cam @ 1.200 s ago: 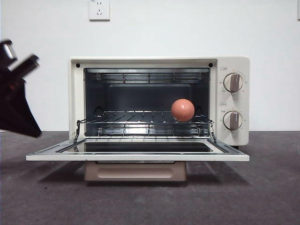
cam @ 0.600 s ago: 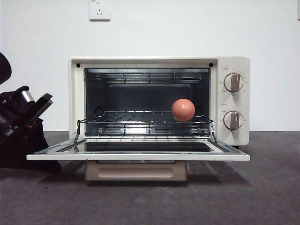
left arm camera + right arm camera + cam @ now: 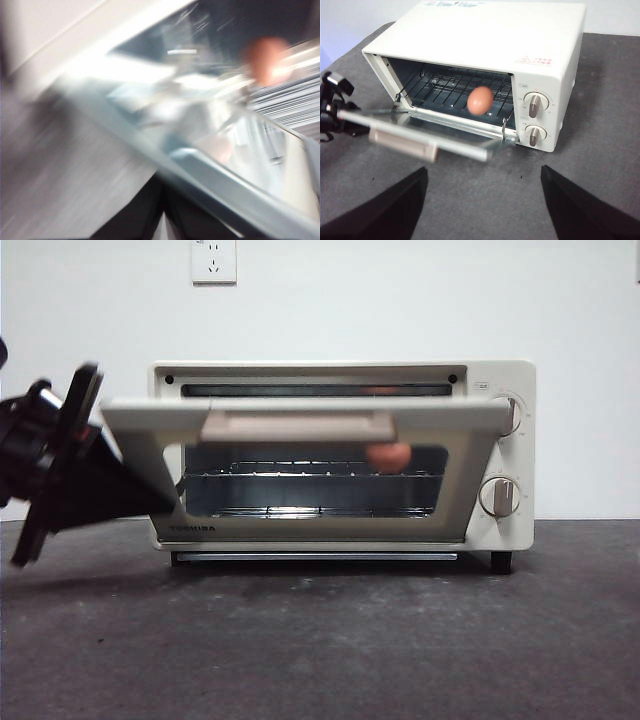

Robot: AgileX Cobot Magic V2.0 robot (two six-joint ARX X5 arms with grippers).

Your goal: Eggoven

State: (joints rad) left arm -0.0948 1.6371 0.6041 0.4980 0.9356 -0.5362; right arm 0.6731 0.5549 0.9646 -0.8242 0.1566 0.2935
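The cream toaster oven (image 3: 495,375) stands at mid table, its glass door (image 3: 140,418) swung halfway up and blurred by motion. The reddish-brown egg (image 3: 388,453) rests on the wire rack's right side, seen through the glass; it also shows in the right wrist view as egg (image 3: 480,100). My left gripper (image 3: 140,490) is under the door's left edge, pressed against it, jaws shut and holding nothing. Its own view is blurred, with the egg (image 3: 267,60) behind the door. My right gripper (image 3: 482,170) hangs open, high in front of the oven (image 3: 495,30).
Two grey knobs (image 3: 498,497) sit on the oven's right panel. The beige bar handle (image 3: 295,426) runs along the raised door edge. A white wall with a socket (image 3: 213,260) stands behind. Dark tabletop (image 3: 320,640) lies before the oven.
The door, flat open before, has swung up to about half shut. My left gripper came in from the left, dropped low, then rose under the door's left edge.
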